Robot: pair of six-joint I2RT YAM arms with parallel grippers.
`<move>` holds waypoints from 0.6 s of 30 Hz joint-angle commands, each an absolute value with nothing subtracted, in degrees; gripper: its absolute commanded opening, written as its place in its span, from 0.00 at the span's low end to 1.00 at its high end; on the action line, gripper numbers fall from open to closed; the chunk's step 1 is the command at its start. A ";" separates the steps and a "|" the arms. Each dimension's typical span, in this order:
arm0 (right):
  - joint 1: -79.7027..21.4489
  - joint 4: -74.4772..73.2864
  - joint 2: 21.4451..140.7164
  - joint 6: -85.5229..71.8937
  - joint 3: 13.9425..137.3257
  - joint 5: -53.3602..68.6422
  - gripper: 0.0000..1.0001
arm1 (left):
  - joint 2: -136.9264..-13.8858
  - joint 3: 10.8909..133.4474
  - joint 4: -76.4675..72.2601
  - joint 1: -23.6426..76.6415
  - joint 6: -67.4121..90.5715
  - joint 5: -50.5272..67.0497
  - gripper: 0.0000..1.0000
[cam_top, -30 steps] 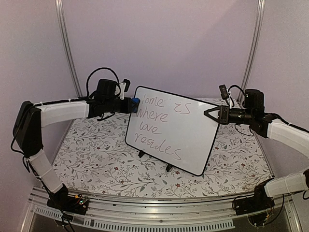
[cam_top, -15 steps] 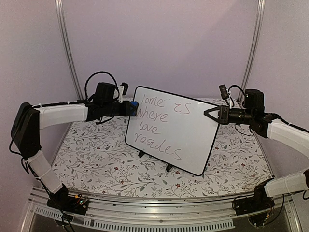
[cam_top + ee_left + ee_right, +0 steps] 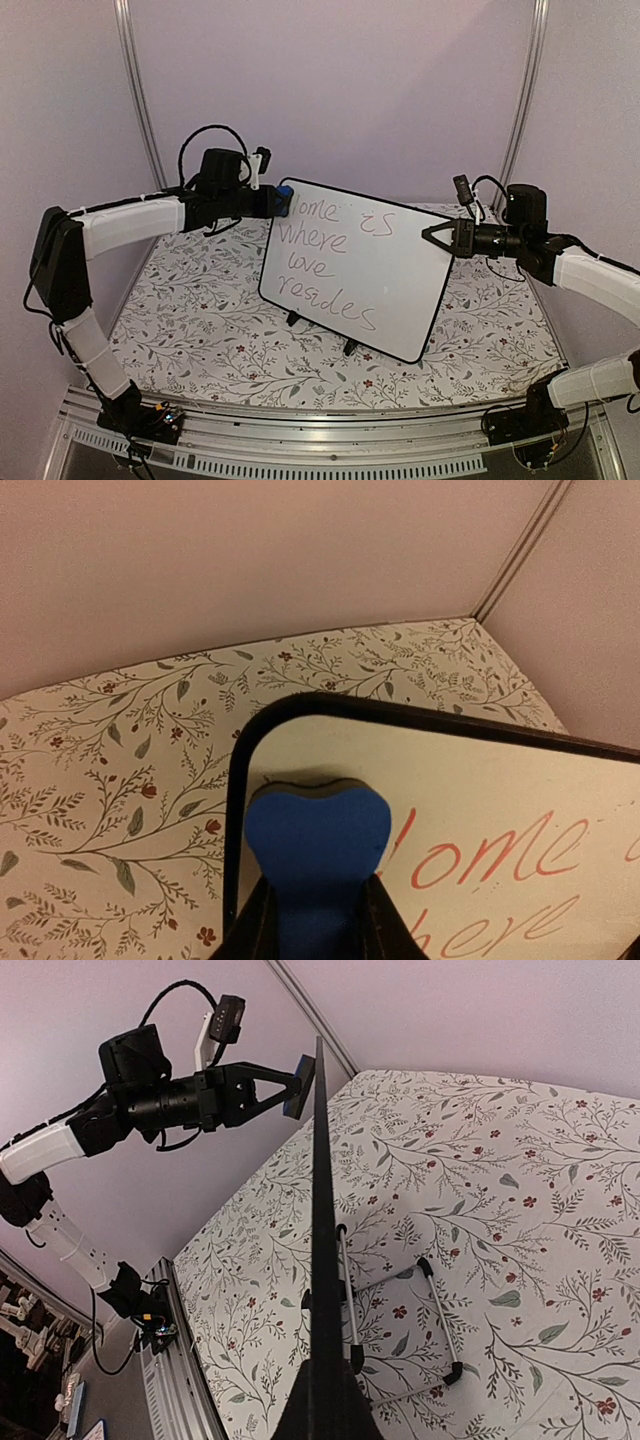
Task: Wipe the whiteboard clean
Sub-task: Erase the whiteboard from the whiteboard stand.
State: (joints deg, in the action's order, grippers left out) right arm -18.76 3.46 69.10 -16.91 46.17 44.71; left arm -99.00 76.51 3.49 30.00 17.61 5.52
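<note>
The left pincer (image 3: 272,200) has risen since a second ago, carrying its eraser (image 3: 286,197) up to the board's (image 3: 380,270) top left corner. It pinches the one blue eraser, whose tip touches the white surface just inside the black rim, beside the first written word. The single board stands tilted on two black feet (image 3: 292,319) in the middle of the flowered table (image 3: 200,300), between the two arms. The right pincer (image 3: 437,238) is pressed together on the board's right edge. Four lines of reddish handwriting cover the board.
</note>
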 commanded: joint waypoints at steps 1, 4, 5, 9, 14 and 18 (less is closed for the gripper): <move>-20.47 2.59 68.73 -12.80 45.79 49.31 0.00 | -101.80 80.23 5.49 29.90 15.45 4.57 0.00; -20.48 2.47 68.73 -12.74 45.88 49.31 0.00 | -102.20 81.64 6.05 29.81 14.69 4.25 0.00; -20.45 2.41 68.77 -12.67 45.92 49.31 0.00 | -102.22 81.96 6.13 29.85 14.35 3.95 0.00; -20.53 2.37 68.77 -12.66 45.97 49.31 0.00 | -102.30 82.89 6.02 29.45 13.26 3.55 0.00; -20.53 2.29 68.99 -12.61 46.05 49.22 0.00 | -102.03 82.46 5.99 29.32 13.26 5.20 0.00; -20.49 2.19 68.99 -12.61 46.14 49.13 0.00 | -100.51 78.51 4.72 29.77 14.49 6.15 0.00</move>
State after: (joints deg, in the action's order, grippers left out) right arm -18.76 3.33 69.10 -17.50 46.17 44.42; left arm -101.23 81.41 5.39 29.98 14.20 4.91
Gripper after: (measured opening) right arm 0.015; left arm 0.204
